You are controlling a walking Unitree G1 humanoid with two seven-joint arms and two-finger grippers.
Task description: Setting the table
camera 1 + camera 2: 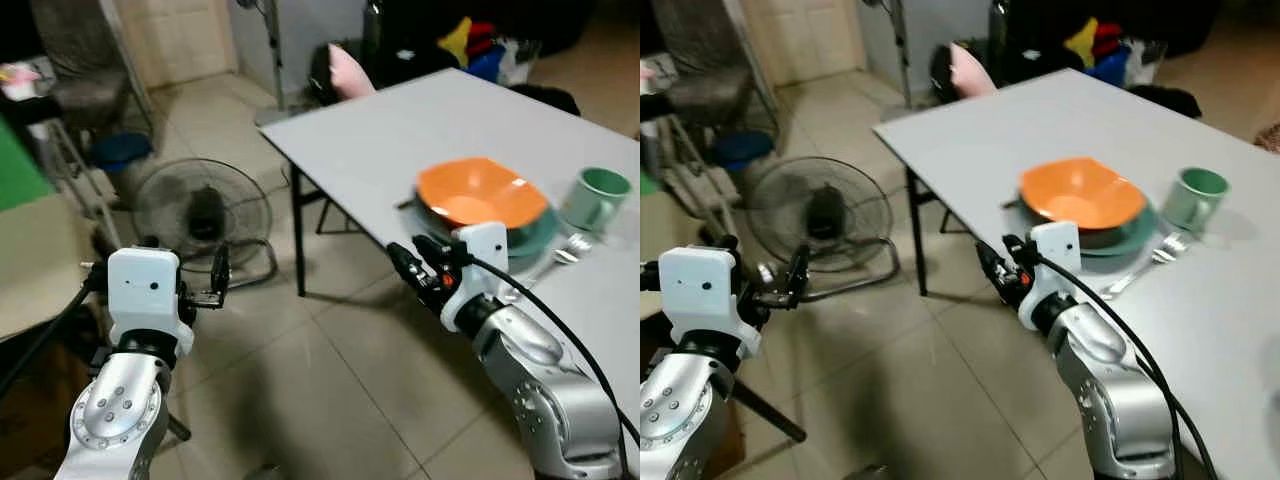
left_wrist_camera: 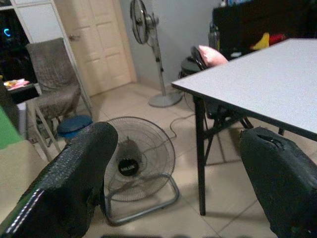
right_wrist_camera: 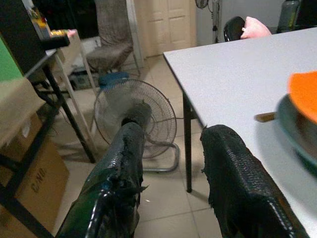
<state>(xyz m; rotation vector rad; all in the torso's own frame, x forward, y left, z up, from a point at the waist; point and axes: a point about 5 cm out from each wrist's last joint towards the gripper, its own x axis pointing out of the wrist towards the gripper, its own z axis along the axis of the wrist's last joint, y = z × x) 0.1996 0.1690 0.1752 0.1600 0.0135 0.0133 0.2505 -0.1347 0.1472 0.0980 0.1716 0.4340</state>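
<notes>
A grey table (image 1: 400,120) carries an orange bowl (image 1: 480,192) sitting on a teal plate (image 1: 538,232). A green mug (image 1: 598,198) stands to the right of the plate, and a silver fork (image 1: 1145,265) lies in front of it. A brown handle (image 3: 265,117) lies on the table at the plate's left. My right gripper (image 1: 410,252) hovers open and empty just off the table's edge, left of the plate. My left gripper (image 1: 215,283) hangs open over the tiled floor, well left of the table, holding nothing.
A floor fan (image 1: 200,210) stands on the tiles between my left arm and the table leg (image 1: 298,240). A chair with a pink cushion (image 1: 345,70) sits at the table's far corner. A cardboard box (image 3: 29,173) and a metal stand are at my left.
</notes>
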